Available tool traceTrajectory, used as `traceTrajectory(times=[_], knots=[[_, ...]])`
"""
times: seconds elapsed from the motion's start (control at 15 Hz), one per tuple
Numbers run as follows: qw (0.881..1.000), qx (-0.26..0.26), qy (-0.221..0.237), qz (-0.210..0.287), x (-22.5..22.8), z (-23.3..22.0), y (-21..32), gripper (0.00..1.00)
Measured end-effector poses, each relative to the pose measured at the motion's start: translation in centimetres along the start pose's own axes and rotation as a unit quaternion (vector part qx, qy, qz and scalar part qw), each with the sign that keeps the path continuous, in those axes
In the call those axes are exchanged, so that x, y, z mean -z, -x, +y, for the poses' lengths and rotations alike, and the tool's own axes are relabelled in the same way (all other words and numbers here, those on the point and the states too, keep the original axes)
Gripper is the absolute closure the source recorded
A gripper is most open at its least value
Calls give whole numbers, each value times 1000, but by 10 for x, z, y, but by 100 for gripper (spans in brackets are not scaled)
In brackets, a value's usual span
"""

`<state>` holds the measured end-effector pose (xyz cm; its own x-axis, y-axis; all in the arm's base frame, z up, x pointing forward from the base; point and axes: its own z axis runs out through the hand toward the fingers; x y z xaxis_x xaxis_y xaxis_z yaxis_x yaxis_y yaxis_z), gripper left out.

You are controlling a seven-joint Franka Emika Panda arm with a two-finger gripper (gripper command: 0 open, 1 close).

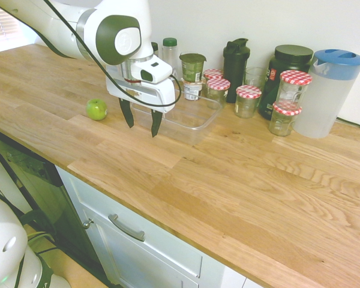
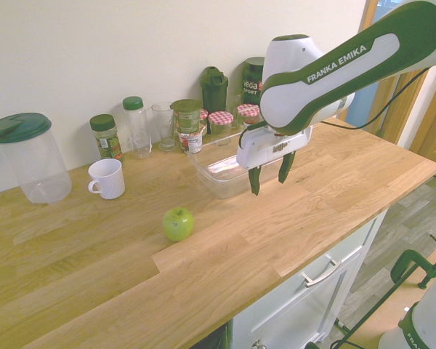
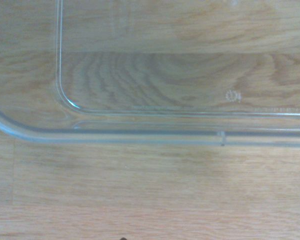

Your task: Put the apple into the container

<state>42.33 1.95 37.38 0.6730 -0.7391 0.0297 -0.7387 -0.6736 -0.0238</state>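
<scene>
one drawer handle (image 1: pixel 126 228) marks the near side of the scene, left and right being taken as in the first exterior view. behind it, the wooden worktop (image 1: pixel 228 204) carries everything i must work with.

the gripper (image 1: pixel 143 132) hangs above the wood by the container's near rim, fingers pointing down and spread apart. it is released, and i see nothing between the fingers.

the apple (image 1: pixel 96 110), bright green, sits on bare wood to the left of the gripper and of the container, well apart from both. i judge the step in hand to be the approach, with the grasp and the placing both to be done. the next move calls for me to travel left at a safe height, centre the open fingers over the fruit, then lower them around its widest part. its smooth, round skin could roll if one finger touches first, so i would want both sides to meet it evenly.

the container (image 1: pixel 195 124), clear and shallow, lies just beyond the gripper; the wrist view shows its rounded corner and rim. i would lift before crossing that rim, as a low pass could push the tub.

farthest, toward the wall, a white mug (image 2: pixel 107 179) stands left, jars with red-checked lids (image 1: pixel 248 92) stand right of the container, and a blue-lidded pitcher (image 1: pixel 327 96) stands at far right.
</scene>
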Motion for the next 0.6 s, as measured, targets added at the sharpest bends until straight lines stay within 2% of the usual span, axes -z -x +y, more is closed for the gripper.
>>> traceTrajectory(times=[0.2, 0.33, 0.47, 0.6], knots=[[1000, 11, -6, 4, 7, -6, 0, 0], [999, 37, -23, 13, 40, -29, 11, 0], [995, 85, -43, 22, 73, -64, 44, 0], [987, 147, -65, 28, 95, -102, 92, 0]])
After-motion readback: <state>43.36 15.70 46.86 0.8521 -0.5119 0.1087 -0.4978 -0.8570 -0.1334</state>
